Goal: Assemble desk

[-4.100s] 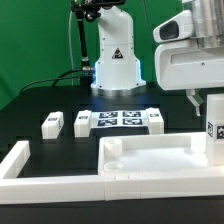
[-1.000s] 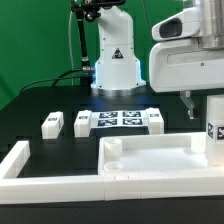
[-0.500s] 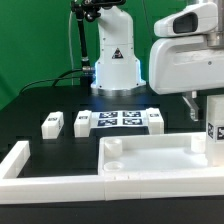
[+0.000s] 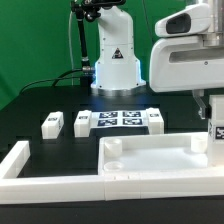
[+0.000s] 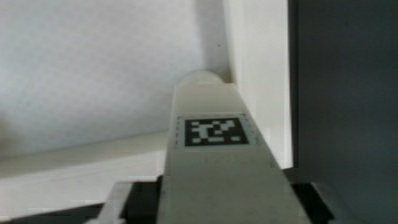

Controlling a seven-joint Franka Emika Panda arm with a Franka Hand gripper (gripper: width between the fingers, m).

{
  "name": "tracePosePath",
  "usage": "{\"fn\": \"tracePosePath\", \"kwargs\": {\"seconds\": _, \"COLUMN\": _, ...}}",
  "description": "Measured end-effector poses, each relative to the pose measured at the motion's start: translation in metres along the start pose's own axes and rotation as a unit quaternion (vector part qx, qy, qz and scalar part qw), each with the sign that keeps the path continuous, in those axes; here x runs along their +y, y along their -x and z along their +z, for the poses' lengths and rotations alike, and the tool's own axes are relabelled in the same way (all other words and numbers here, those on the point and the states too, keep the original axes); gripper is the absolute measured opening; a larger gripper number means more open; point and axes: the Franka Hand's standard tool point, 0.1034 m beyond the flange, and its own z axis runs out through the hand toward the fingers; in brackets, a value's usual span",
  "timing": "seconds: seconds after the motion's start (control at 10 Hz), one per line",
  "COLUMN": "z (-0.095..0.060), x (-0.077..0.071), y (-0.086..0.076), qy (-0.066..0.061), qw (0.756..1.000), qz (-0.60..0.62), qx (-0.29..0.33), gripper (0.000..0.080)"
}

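The white desk top lies flat near the front, rim upward, with a round socket at its near-left corner. A tagged desk leg stands upright at the top's near right corner. My gripper comes down on it from above. In the wrist view the leg fills the middle with its tag facing the camera. The dark fingers lie against both of its sides, so the gripper is shut on the leg. The leg's lower end and the socket under it are hidden.
Three loose legs lie on the black table around the marker board. White L-shaped fence bars run along the front and left. The arm's base stands at the back.
The fingers have drawn in from wide apart onto the leg's sides. The hand has shifted slightly to the exterior view's left. The leg has turned slightly; the desk top has not moved.
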Motion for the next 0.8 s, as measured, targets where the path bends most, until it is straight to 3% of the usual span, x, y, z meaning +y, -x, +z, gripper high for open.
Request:
{"fn": "tracePosePath", "kwargs": {"seconds": 0.3, "z": -0.0004, "x": 0.0016, "y": -0.0006, "qy": 0.0, "qw": 0.986, "qz": 0.168, "qx": -0.002, "gripper": 0.0287}}
{"fn": "tracePosePath", "kwargs": {"seconds": 0.4, "z": -0.0006, "x": 0.0037, "y": -0.0017, "qy": -0.008, "qw": 0.971, "qz": 0.237, "qx": -0.007, "gripper": 0.0287}}
{"fn": "tracePosePath", "kwargs": {"seconds": 0.5, "z": -0.0009, "x": 0.0052, "y": -0.0026, "qy": -0.016, "qw": 0.95, "qz": 0.311, "qx": -0.013, "gripper": 0.0287}}
{"fn": "tracePosePath", "kwargs": {"seconds": 0.8, "z": 0.0001, "x": 0.0033, "y": -0.0006, "qy": -0.024, "qw": 0.881, "qz": 0.471, "qx": -0.029, "gripper": 0.0288}}
